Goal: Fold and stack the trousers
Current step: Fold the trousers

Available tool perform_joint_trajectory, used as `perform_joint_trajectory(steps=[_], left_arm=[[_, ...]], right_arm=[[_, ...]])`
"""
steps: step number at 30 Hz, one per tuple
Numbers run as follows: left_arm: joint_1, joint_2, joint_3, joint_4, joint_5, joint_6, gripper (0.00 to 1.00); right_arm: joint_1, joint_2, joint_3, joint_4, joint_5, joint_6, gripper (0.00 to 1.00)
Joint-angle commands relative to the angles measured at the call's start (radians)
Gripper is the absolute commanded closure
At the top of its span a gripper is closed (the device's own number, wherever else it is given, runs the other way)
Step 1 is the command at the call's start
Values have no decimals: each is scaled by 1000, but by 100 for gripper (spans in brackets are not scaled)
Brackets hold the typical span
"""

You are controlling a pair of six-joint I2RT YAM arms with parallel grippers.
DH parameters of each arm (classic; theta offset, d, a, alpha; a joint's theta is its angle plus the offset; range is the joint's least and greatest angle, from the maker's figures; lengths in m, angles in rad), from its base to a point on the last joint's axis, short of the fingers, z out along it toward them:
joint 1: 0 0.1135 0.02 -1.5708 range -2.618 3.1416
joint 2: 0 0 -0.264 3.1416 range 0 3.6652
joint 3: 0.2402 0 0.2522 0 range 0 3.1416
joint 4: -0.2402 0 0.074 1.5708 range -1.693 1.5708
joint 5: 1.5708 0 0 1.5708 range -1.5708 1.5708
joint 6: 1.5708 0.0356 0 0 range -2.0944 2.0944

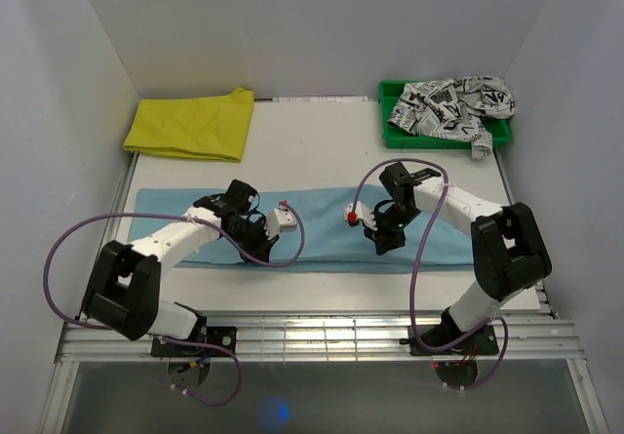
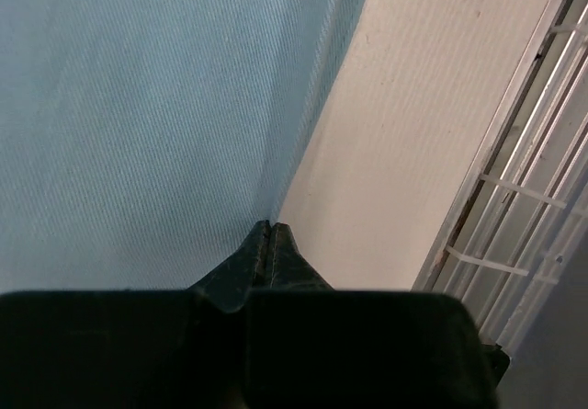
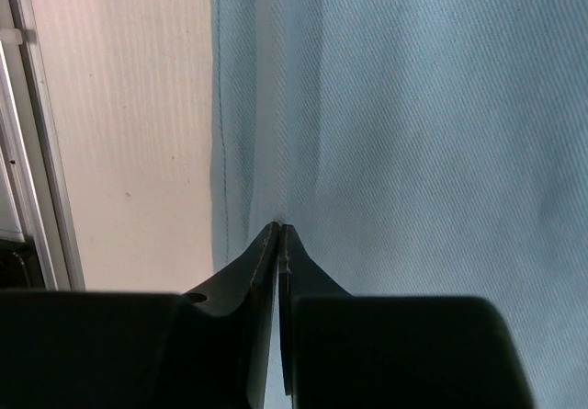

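Note:
The light blue trousers (image 1: 322,234) lie flat in a long strip across the table's middle. My left gripper (image 1: 261,251) sits at their near edge, left of centre. In the left wrist view its jaws (image 2: 269,227) are pressed together right on the hem of the trousers (image 2: 138,106), and a crease runs up from the tips. My right gripper (image 1: 383,242) is on the same near edge, right of centre. Its jaws (image 3: 280,228) are closed with a sliver of the trousers (image 3: 413,106) pinched between them.
A folded yellow garment (image 1: 192,124) lies at the back left. A green bin (image 1: 444,143) at the back right holds a crumpled black-on-white printed garment (image 1: 448,100). Metal rails (image 1: 322,332) run along the table's near edge, on the near side of both grippers. Bare tabletop (image 1: 312,151) shows beyond the trousers.

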Motion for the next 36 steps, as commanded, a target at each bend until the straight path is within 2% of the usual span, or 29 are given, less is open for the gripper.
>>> perform_joint_trajectory(steps=[1,2,5,6,7,8,9,10,11,14,17,19,21,22,25,26,29,36], left_arm=[[-25,83,-60,-4,6,17,100],[-33,108,-69,17,-11,14,100],[-36,195,-63,41,-42,0,99],[-36,201,-56,45,-37,-8,90],[-36,198,-53,51,-33,-6,85],[-39,192,-48,58,-19,-6,80],[-40,185,-45,56,-14,-5,75],[-41,157,-31,56,-7,-3,64],[-41,133,-27,61,1,-6,61],[-41,13,-19,71,41,-3,43],[-41,-68,15,65,20,-57,38],[-33,-87,42,45,-35,-100,39],[37,-99,72,24,-51,-185,39],[124,-98,85,-2,-37,-227,39],[278,-63,113,-47,-43,-272,39],[377,-50,122,-76,-42,-279,39],[508,-27,151,-126,-28,-256,41],[535,-79,118,-96,-66,-256,41]], right_arm=[[2,40,-30,27,21,-12,92],[2,48,-31,30,27,-10,92],[2,63,-8,21,52,10,73],[-1,59,-4,18,58,13,71],[-3,52,1,18,61,19,67],[-4,42,10,15,58,39,59],[-4,39,38,5,40,48,56],[-6,37,58,-23,26,59,53],[-9,34,81,-37,7,71,51],[-13,32,170,-79,-83,120,50],[-12,52,234,-84,-169,168,51],[-9,77,254,-76,-197,192,52],[2,126,251,-56,-170,194,58],[15,155,237,-30,-153,203,60],[31,183,208,-5,-91,202,65],[32,190,181,-2,-76,195,67],[33,174,101,-5,-21,145,70],[54,30,-81,-10,18,99,75]])
